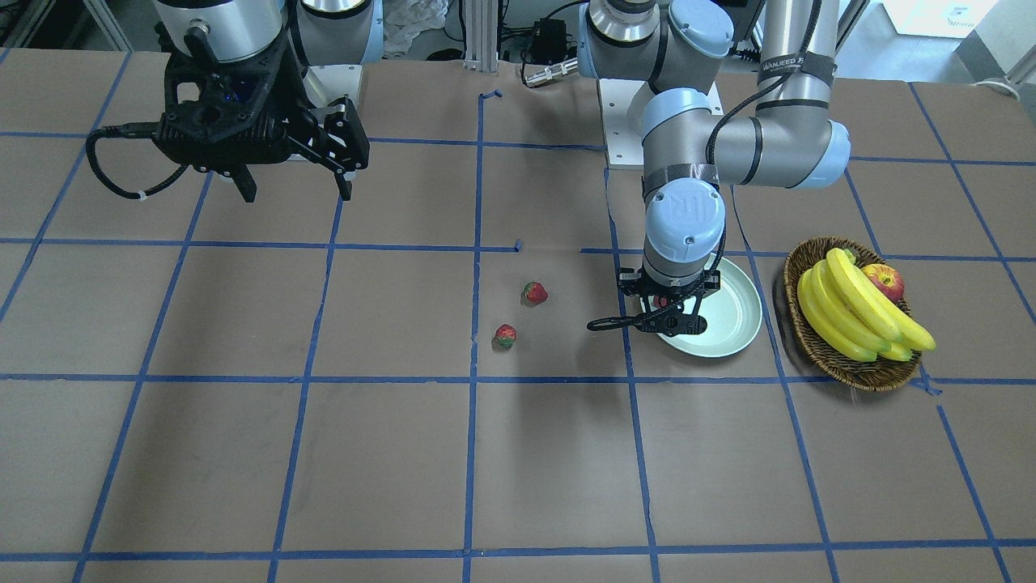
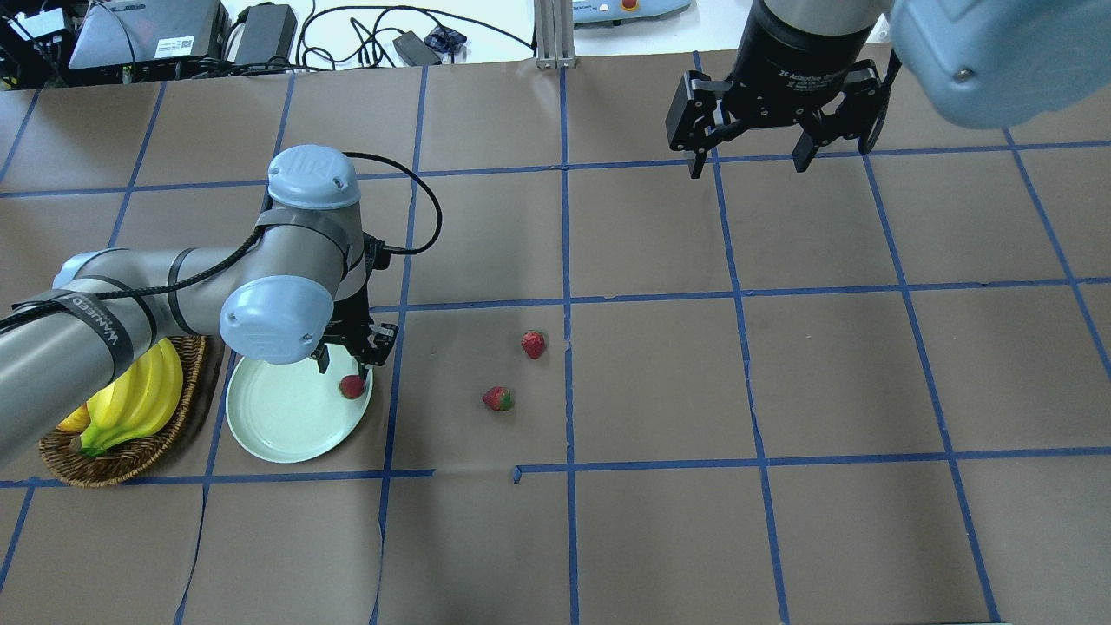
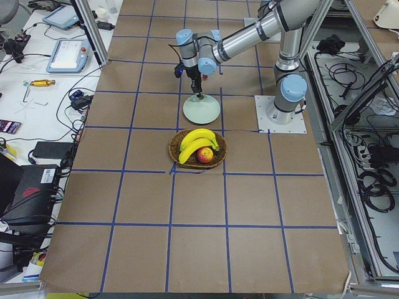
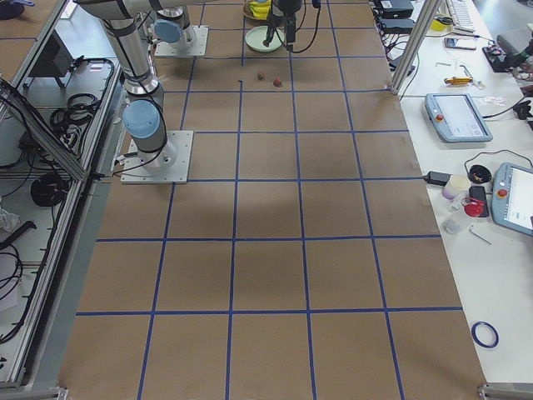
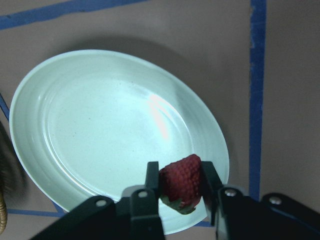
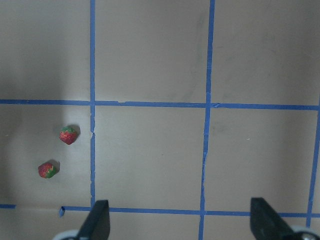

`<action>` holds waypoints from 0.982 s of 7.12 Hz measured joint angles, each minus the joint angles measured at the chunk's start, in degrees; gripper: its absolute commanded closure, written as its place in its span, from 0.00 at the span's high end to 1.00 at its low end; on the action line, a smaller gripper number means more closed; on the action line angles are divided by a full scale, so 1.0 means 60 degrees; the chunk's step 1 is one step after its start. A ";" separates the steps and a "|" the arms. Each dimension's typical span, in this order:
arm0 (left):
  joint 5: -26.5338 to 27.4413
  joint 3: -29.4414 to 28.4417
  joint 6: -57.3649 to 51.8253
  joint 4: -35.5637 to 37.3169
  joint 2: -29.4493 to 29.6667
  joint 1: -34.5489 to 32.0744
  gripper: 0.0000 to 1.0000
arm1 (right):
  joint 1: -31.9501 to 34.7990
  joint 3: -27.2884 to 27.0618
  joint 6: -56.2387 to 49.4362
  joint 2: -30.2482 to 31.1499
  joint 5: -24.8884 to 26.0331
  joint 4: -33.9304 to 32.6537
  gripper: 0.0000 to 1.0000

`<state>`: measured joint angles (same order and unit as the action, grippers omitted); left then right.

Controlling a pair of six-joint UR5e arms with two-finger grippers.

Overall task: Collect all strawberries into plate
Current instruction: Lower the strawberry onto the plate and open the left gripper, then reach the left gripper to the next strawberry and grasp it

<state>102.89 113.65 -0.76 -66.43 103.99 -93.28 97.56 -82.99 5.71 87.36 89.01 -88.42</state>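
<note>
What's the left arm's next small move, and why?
Probably finish opening the left gripper over the plate. It is already opening around a strawberry that hangs over the plate's rim band, not its flat centre, though a release here might let it roll off.

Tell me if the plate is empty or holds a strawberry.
Empty. The plate is bare; the strawberry over its rim is being let go by the left end effector, not lying in it.
</note>
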 measured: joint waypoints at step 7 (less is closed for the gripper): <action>-0.1958 -0.0077 0.3534 0.1546 0.0748 -0.2600 0.71 | 0.0019 -0.0010 0.0013 0.0000 -0.0026 0.0000 1.00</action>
<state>91.14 113.18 20.44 -57.16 108.48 -108.88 97.67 -83.05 5.79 87.36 88.86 -88.42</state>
